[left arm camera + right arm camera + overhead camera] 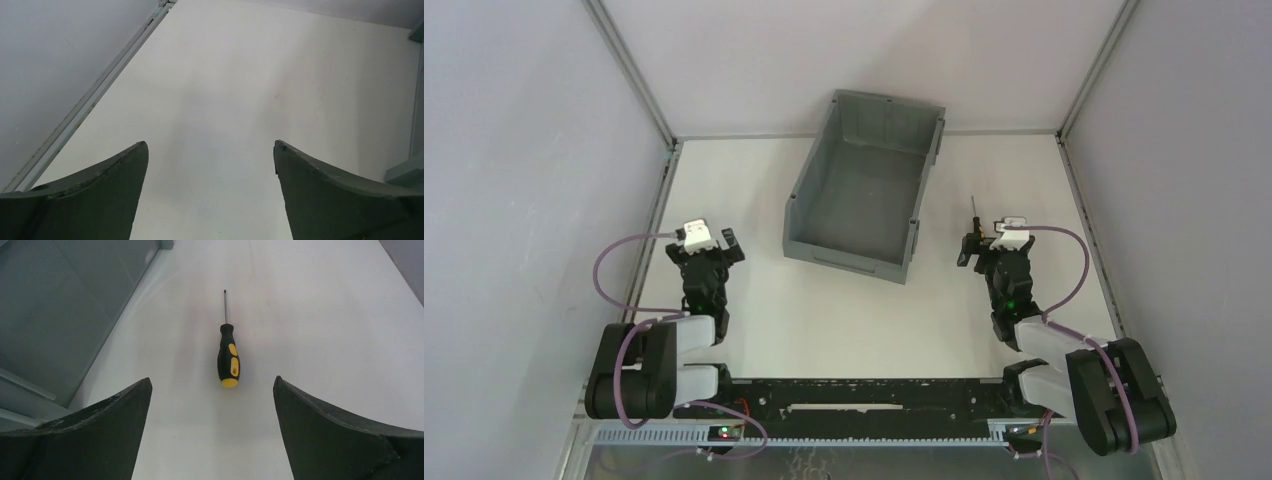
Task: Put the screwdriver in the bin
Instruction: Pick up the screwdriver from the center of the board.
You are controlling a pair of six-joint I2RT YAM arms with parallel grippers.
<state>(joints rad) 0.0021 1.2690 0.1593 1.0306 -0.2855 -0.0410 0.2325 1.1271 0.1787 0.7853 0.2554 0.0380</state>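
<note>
The screwdriver (228,357), with a black-and-yellow handle and a thin shaft, lies flat on the white table, its tip pointing away. In the top view (973,215) it lies just right of the bin. The grey ribbed bin (849,255) stands empty at the table's middle back; its wall fills the left of the right wrist view (60,315). My right gripper (212,381) is open and empty, with the handle's butt just ahead of its fingertips and between them; it also shows in the top view (990,250). My left gripper (211,145) is open and empty over bare table left of the bin (706,250).
Metal frame rails and grey walls close the table on the left (664,180), the back and the right (1079,180). A corner of the bin shows at the right edge of the left wrist view (406,172).
</note>
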